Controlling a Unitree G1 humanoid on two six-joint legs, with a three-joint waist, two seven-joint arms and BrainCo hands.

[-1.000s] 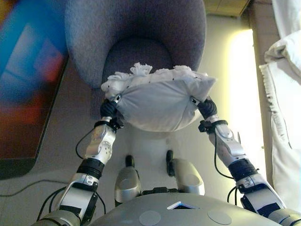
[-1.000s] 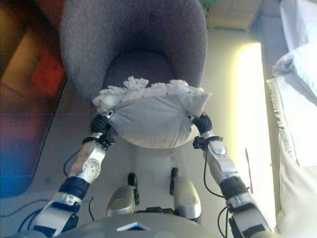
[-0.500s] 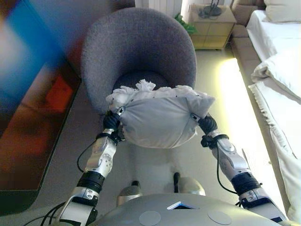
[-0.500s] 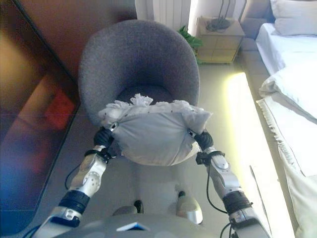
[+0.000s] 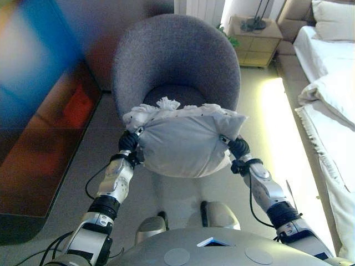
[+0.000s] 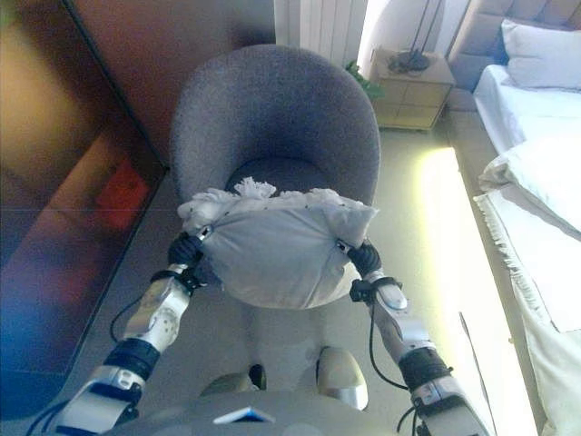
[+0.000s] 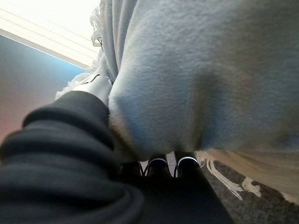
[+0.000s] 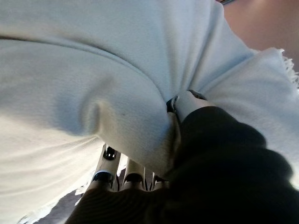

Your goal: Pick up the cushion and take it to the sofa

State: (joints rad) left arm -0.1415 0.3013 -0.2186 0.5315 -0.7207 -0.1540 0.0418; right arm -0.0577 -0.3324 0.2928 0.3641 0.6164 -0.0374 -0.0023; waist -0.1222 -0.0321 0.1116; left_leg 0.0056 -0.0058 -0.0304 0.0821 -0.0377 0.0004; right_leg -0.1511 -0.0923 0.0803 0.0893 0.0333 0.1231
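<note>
Hanging in the air, the white fringed cushion (image 5: 186,141) is squeezed between the left hand (image 5: 130,143) and right hand (image 5: 237,147), fingers tucked beneath and thumbs pinching its sides, evidently for carrying; just beyond stands the grey tub armchair (image 5: 176,61); a bed (image 5: 333,105) lies right; nightstand (image 5: 256,39) far.

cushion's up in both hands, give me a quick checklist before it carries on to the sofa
1. Cushion clear of the grey chair: ok, held up in front of the seat.
2. Left hand gripping: ok, thumb pressed into the fabric, fingers beneath.
3. Right hand gripping: ok, thumb dug in, fingers under the cushion.
4. Cushion level: ok, roughly even between both hands.
5. Floor ahead: in view on both sides of the grey chair.
6. Sofa location: cannot tell, only the chair, a bed and a nightstand show.
</note>
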